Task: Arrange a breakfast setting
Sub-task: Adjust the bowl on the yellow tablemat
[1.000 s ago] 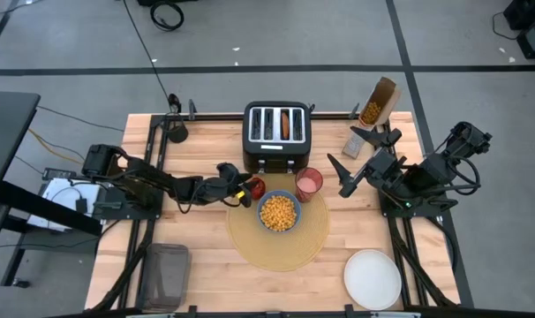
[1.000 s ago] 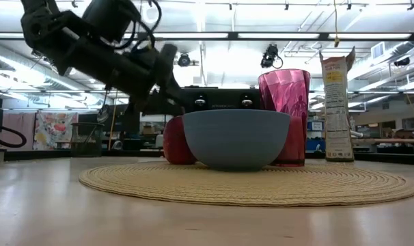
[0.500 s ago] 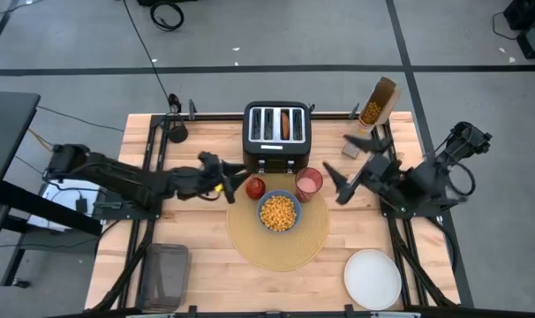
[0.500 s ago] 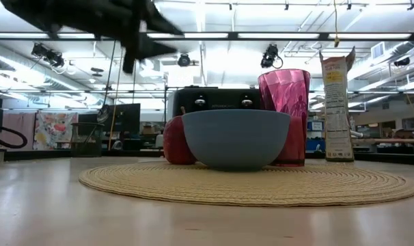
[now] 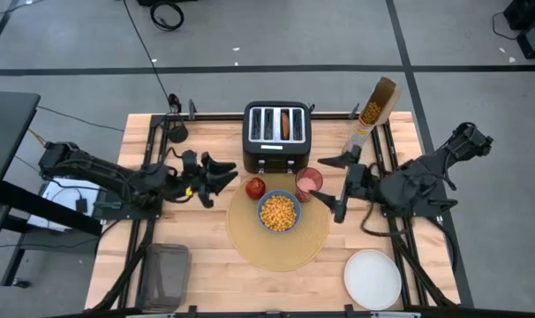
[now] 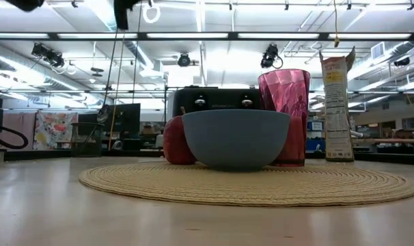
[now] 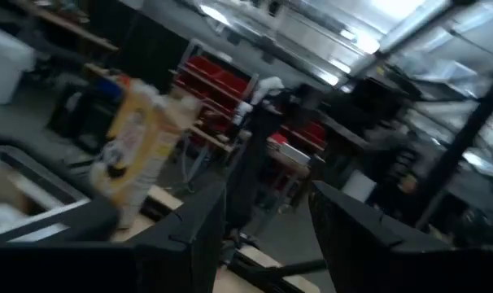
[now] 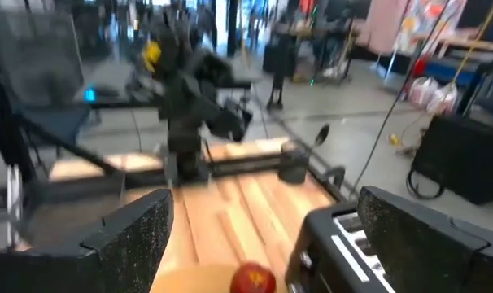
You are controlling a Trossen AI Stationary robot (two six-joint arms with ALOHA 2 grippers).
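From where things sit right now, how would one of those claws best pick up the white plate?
Probably by the rim. The white plate lies flat on the table's near right corner, off the placemat, so nothing else offers an edge. The right gripper, fingers open, is nearer; it could come from above and pinch one side of the rim.

Black toaster (image 5: 277, 137), open cereal box (image 5: 374, 107), clear container (image 5: 166, 275)

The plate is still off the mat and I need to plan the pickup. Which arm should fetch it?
Right, probably. The white plate lies at the table's near right corner, on the same side as the right gripper, which is open. The left gripper is across the placemat.
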